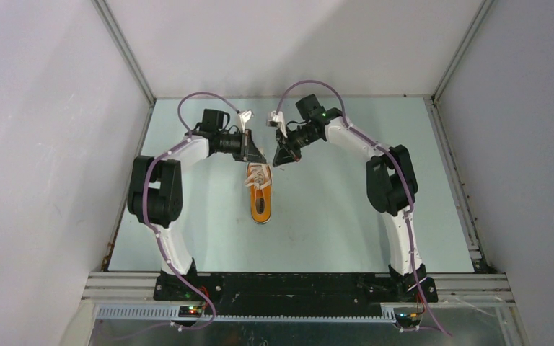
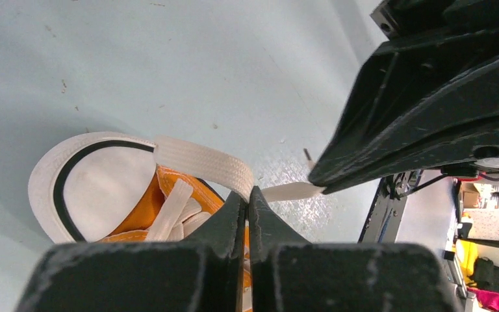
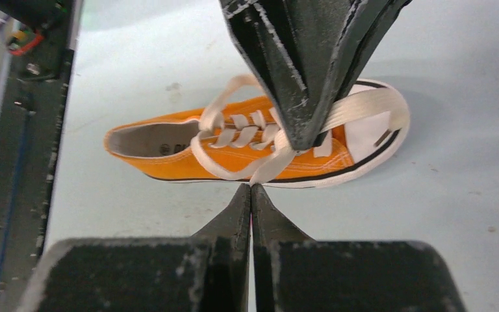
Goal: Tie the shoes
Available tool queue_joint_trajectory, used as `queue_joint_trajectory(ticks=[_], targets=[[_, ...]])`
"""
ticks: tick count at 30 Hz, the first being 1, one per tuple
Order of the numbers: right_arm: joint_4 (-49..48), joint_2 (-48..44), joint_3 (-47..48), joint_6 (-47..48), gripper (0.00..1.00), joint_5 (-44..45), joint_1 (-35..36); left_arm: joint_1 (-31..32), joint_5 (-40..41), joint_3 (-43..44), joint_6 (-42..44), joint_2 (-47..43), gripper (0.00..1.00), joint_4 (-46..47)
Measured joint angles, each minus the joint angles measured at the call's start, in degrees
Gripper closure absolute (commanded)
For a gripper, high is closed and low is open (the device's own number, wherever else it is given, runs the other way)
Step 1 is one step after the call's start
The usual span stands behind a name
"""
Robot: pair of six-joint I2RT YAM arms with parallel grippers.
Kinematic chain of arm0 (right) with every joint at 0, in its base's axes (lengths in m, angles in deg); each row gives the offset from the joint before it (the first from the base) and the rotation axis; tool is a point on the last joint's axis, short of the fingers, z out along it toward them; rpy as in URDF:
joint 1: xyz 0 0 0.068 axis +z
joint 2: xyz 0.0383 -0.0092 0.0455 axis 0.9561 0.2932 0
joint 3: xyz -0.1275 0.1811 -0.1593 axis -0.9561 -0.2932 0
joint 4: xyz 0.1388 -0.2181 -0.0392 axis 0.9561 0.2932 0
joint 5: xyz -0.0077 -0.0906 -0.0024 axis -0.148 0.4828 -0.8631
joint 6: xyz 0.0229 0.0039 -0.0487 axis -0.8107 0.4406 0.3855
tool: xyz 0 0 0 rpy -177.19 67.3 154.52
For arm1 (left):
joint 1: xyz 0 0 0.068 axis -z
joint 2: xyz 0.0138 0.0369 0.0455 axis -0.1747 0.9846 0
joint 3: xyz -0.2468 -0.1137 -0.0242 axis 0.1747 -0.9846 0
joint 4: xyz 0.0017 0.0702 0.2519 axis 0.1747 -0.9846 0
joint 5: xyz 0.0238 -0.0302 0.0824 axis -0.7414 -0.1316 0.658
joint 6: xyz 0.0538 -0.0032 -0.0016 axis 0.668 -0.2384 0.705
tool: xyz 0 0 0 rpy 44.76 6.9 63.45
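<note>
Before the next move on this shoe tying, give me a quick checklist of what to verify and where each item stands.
1. Grip of left end effector on the laces: ok, shut on them.
2. Grip of right end effector on the laces: ok.
3. The sneaker sole-down on the table: ok.
4. Bow formed: not ok, the laces are loose.
5. Clearance between both end effectors: cannot tell, they nearly meet.

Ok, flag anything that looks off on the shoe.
The laces are untied; one strand drapes across the white toe cap of the orange shoe, pinched by the shut left hand. Nothing looks damaged.
</note>
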Motion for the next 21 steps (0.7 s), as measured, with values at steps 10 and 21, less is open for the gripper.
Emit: queue_joint_trajectory(ticks=[10, 21], targets=[[4.9, -1.4, 0.4, -4.5, 1.0, -6.7, -0.8, -2.8, 0.0, -3.1, -1.8, 0.0, 0.98, 1.5], [-9.9, -1.4, -1.1, -15.7, 1.0, -11.8, 3.1, -3.1, 0.2, -5.1, -3.7, 0.0, 0.97, 2.2]])
